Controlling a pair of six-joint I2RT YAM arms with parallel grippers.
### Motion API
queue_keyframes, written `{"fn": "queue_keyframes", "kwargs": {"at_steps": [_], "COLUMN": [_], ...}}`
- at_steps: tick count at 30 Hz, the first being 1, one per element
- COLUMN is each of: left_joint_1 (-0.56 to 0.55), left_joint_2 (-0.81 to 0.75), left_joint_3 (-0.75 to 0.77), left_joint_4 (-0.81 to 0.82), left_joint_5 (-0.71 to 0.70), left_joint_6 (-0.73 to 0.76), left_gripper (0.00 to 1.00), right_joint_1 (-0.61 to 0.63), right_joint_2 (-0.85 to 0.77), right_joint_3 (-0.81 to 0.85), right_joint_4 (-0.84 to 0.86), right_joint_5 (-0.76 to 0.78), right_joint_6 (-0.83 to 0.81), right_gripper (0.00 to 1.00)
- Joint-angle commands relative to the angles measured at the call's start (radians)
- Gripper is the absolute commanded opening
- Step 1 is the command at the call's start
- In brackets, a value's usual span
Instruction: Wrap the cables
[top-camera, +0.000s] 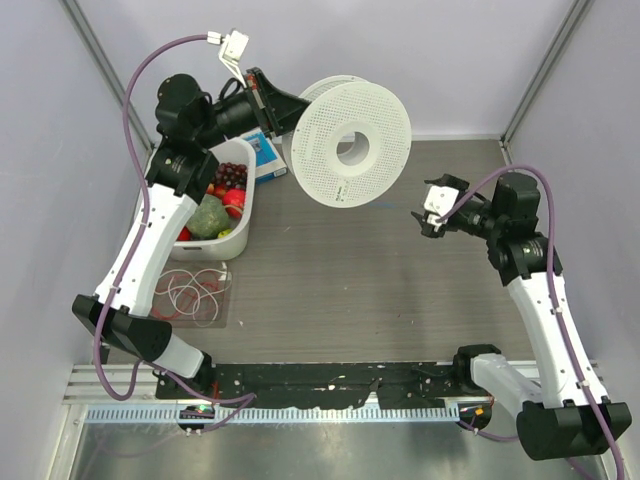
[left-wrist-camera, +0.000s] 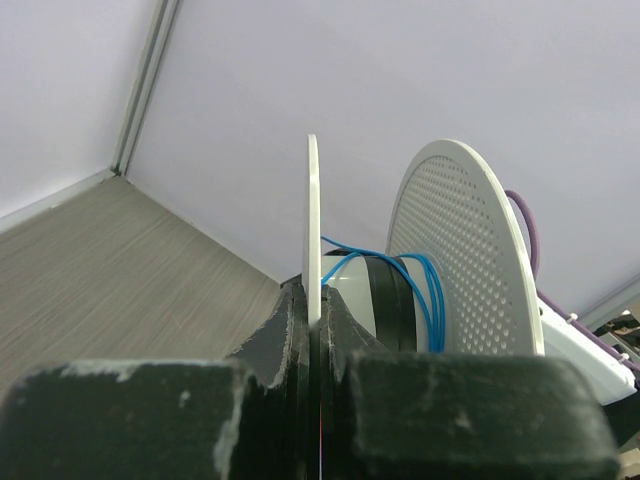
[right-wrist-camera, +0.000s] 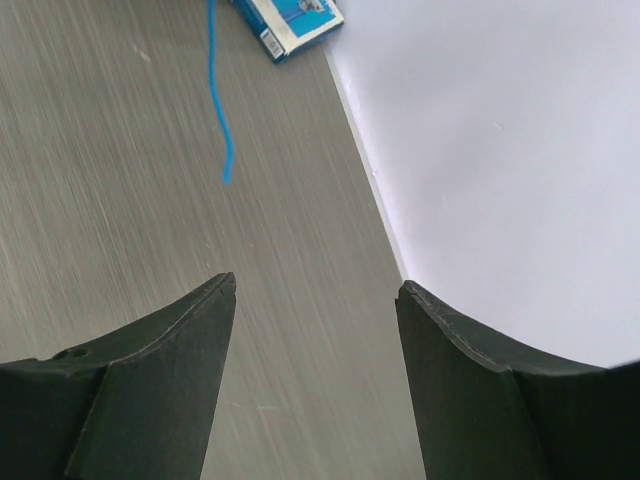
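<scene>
My left gripper (top-camera: 288, 112) is shut on the rim of one flange of a white perforated spool (top-camera: 350, 140) and holds it up on edge above the back of the table. In the left wrist view the jaws (left-wrist-camera: 314, 300) pinch the thin flange (left-wrist-camera: 312, 220), and a blue cable (left-wrist-camera: 432, 290) lies in a few turns round the hub. My right gripper (top-camera: 426, 222) is open and empty, right of the spool. In the right wrist view (right-wrist-camera: 315, 290) a loose end of the blue cable (right-wrist-camera: 215, 90) hangs ahead of it. Red and white cables (top-camera: 195, 295) lie looped at the left.
A white bin (top-camera: 240, 215) holding toy fruit stands at the back left beside my left arm. A blue box (top-camera: 265, 155) lies behind it and also shows in the right wrist view (right-wrist-camera: 290, 18). Grey walls close in the table on three sides.
</scene>
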Motion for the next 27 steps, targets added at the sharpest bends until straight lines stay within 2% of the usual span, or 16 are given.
{"fn": "queue_keyframes", "kwargs": {"at_steps": [1, 7, 10, 17, 20, 27], "left_joint_1": [0.004, 0.002, 0.001, 0.001, 0.001, -0.004], "left_joint_2": [-0.022, -0.033, -0.028, -0.04, -0.042, -0.051], "left_joint_3": [0.04, 0.017, 0.018, -0.006, -0.005, -0.009], "left_joint_4": [0.041, 0.045, 0.038, -0.004, -0.039, -0.057], "left_joint_5": [0.023, 0.012, -0.009, -0.069, -0.098, -0.115], "left_joint_6": [-0.033, -0.038, -0.054, -0.061, -0.059, -0.057], "left_gripper": [0.0, 0.0, 0.0, 0.0, 0.0, 0.0], "right_joint_1": [-0.003, -0.002, 0.015, 0.136, 0.202, 0.257], "right_joint_2": [0.013, 0.054, 0.054, 0.017, 0.028, 0.057], "right_joint_3": [0.097, 0.16, 0.148, 0.076, 0.077, 0.067], "right_joint_4": [-0.17, -0.328, -0.343, -0.161, -0.13, -0.092], "right_joint_5": [-0.026, -0.051, -0.031, 0.138, 0.201, 0.256], "right_joint_6": [-0.316, -0.442, -0.5, -0.416, -0.384, -0.391], "right_gripper": [0.7, 0.69, 0.66, 0.61, 0.59, 0.53]}}
